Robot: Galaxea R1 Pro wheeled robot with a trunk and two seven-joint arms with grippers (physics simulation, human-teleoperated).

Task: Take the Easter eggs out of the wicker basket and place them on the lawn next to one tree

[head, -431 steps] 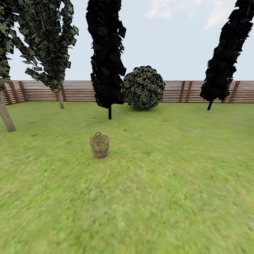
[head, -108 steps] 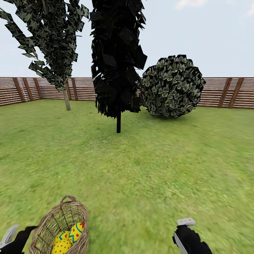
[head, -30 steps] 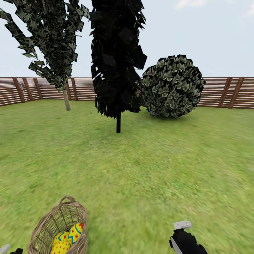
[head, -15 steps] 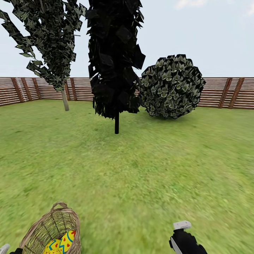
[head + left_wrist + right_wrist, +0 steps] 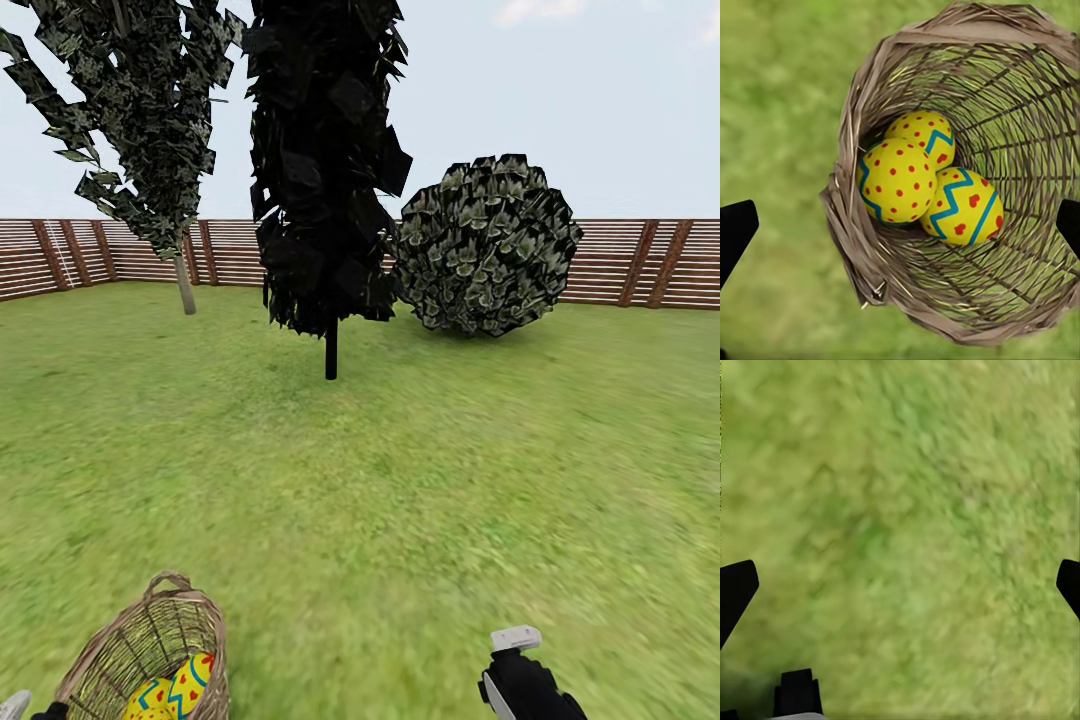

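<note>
The wicker basket (image 5: 870, 247) stands on the lawn (image 5: 400, 500), and I look straight down into it in the left wrist view. Three Easter eggs lie together at its bottom: a dotted one (image 5: 896, 180), one with a blue zigzag (image 5: 924, 135) and one with red hearts (image 5: 964, 206). My left gripper (image 5: 900, 229) hangs open above the basket, its fingertips (image 5: 735, 232) wide apart and holding nothing. In the head view the basket (image 5: 130, 640) sits at the bottom left with eggs (image 5: 188, 682) showing inside. My right gripper (image 5: 900, 589) is open over bare grass.
A tree with a pale trunk (image 5: 185, 285) stands far left near the slatted fence (image 5: 630, 260). A near-black tree (image 5: 330, 350) is straight ahead, with a round bush (image 5: 490, 245) to its right. Open grass stretches between me and them. My right arm (image 5: 525, 685) shows low right.
Since a second ago the whole head view has shifted, so the basket sits lower and further left in the picture. Nothing has changed over the last half second.
</note>
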